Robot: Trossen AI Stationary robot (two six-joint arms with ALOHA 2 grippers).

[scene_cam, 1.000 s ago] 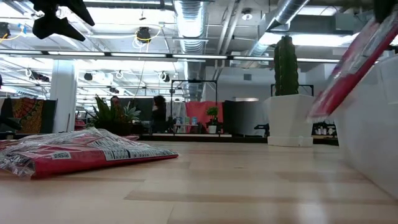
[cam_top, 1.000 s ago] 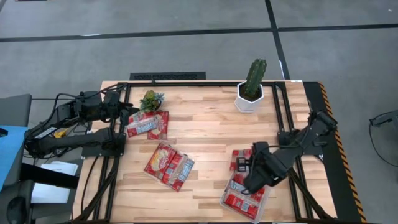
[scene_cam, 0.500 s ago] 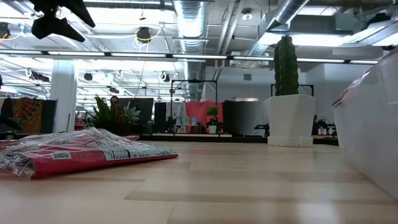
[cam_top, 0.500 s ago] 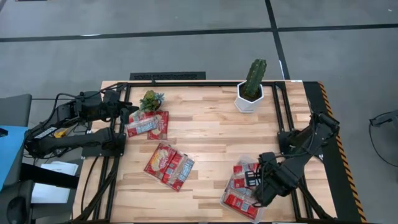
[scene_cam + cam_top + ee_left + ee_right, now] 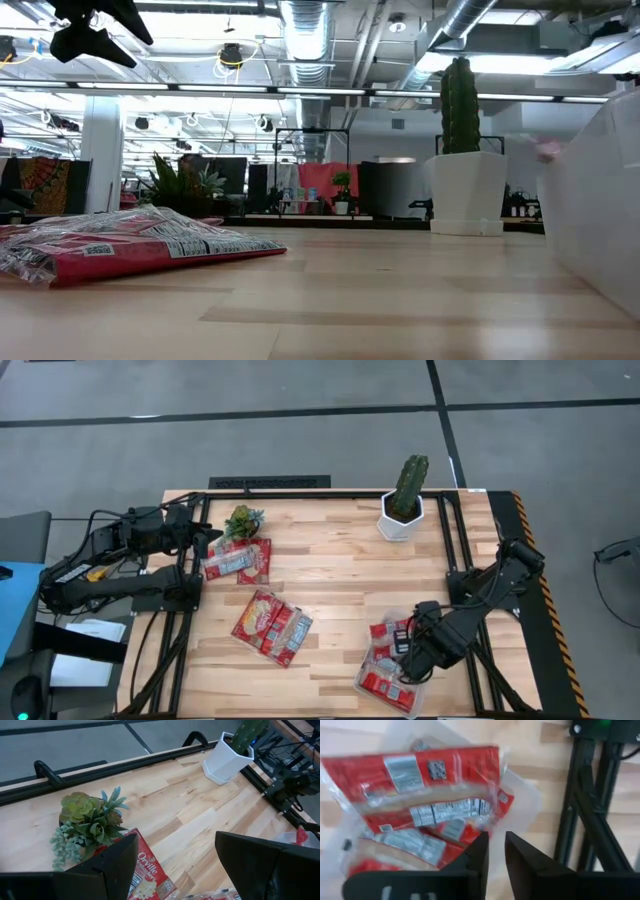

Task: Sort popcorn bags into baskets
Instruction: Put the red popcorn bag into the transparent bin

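The clear tray (image 5: pixel 412 705) sits near the table's near right corner with several red packets (image 5: pixel 380 678) piled in it; the right wrist view shows the top packet (image 5: pixel 420 785) label side up against the tray wall (image 5: pixel 530 805). My right gripper (image 5: pixel 403 652) hovers just above that pile, its fingers (image 5: pixel 496 855) a narrow gap apart with nothing between them. More packets lie flat at mid-table (image 5: pixel 272 626) and near the far left (image 5: pixel 238 560). My left gripper (image 5: pixel 208 542) waits open (image 5: pixel 175 870) above the far-left packets (image 5: pixel 145 870).
A white hexagonal pot with a cactus (image 5: pixel 404 500) stands at the far right. A small succulent (image 5: pixel 243 520) sits by the far-left packets. Black frame rails (image 5: pixel 580 820) run along the table's right edge beside the tray. Bare wood lies between the packet groups.
My right gripper moved toward the table's near edge and down over the tray, then drew slightly back and up. The red packet, seen tilted above the tray's rim a second ago, has sunk into the tray and lies on the pile.
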